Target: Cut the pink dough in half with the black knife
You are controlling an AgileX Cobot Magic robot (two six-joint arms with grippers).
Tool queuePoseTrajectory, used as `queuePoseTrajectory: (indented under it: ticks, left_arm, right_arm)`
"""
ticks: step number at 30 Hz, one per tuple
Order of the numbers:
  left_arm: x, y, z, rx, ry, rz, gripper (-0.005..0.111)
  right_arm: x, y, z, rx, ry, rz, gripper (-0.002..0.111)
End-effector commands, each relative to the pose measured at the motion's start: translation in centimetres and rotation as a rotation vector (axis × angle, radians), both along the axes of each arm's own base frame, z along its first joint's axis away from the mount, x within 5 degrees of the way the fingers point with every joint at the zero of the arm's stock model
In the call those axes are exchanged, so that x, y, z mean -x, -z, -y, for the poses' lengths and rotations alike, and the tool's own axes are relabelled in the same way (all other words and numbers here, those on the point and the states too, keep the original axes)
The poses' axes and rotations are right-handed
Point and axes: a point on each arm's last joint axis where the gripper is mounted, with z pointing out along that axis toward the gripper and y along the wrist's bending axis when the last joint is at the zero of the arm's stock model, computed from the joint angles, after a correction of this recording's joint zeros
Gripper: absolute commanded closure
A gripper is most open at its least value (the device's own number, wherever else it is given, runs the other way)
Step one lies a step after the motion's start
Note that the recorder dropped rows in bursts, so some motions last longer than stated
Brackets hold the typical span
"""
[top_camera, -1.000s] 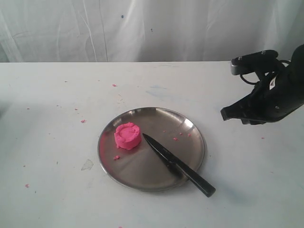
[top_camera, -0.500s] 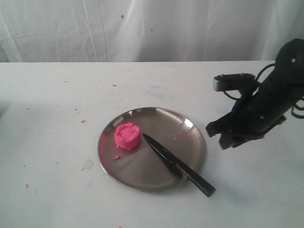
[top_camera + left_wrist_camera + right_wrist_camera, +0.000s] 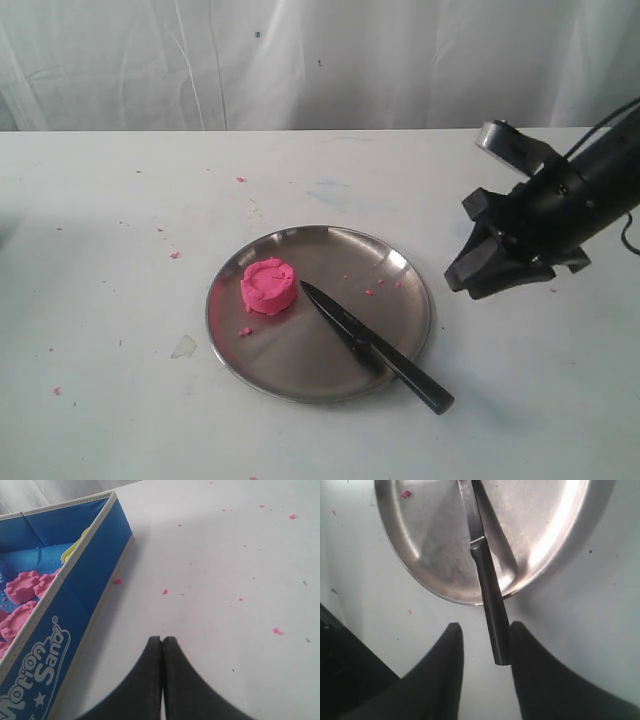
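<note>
The pink dough [image 3: 268, 286] is one round puck on the left part of the steel plate [image 3: 330, 250]. The black knife [image 3: 375, 348] lies slantwise on the plate, its tip near the dough and its handle sticking out over the front right rim. My right gripper [image 3: 463, 280] hovers open to the right of the plate, empty. In the right wrist view the knife handle [image 3: 491, 605] ends between the spread fingers of the right gripper [image 3: 485, 626], close beside one finger [image 3: 530, 665]. My left gripper [image 3: 162, 639] is shut on nothing, over bare table.
A blue sand box [image 3: 75, 595] with pink moulded shapes [image 3: 22, 587] stands beside the left gripper. Pink crumbs [image 3: 175, 255] are scattered over the white table and on the plate. A white curtain [image 3: 320, 60] closes the back.
The right arm has swung in from the right toward the plate and tipped its gripper down over the knife handle's end. Its jaws have spread wider. Dough and knife have not moved.
</note>
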Motion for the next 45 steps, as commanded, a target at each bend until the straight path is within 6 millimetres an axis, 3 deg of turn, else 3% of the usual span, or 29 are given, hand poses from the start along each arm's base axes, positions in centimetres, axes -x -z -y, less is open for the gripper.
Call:
queuePoseTrajectory:
  ticks: [1,7,11,15,22,45]
  left_arm:
    - [0.0,0.0,0.0,-0.003,-0.002,0.005,0.107]
    - [0.0,0.0,0.0,-0.003,-0.002,0.005,0.107]
    - [0.0,0.0,0.0,-0.003,-0.002,0.005,0.107]
    - [0.0,0.0,0.0,-0.003,-0.002,0.005,0.107]
    - [0.0,0.0,0.0,-0.003,-0.002,0.005,0.107]
    - [0.0,0.0,0.0,-0.003,-0.002,0.005,0.107]
  right_arm:
    - [0.8,2.7,-0.1,-0.113,-0.037,-0.046,0.078]
    - [1.2,6.0,-0.2,-0.086,0.001,-0.075,0.067]
    - [0.9,6.7,0.1,-0.043,0.031,-0.049,0.067]
    - [1.7,8.3,0.1,-0.046,0.006,-0.133,0.067]
    - [2.5,9.9,-2.5,-0.130,-0.085,-0.200,0.067]
    - [2.2,10.0,-2.9,-0.115,-0.133,-0.190,0.067]
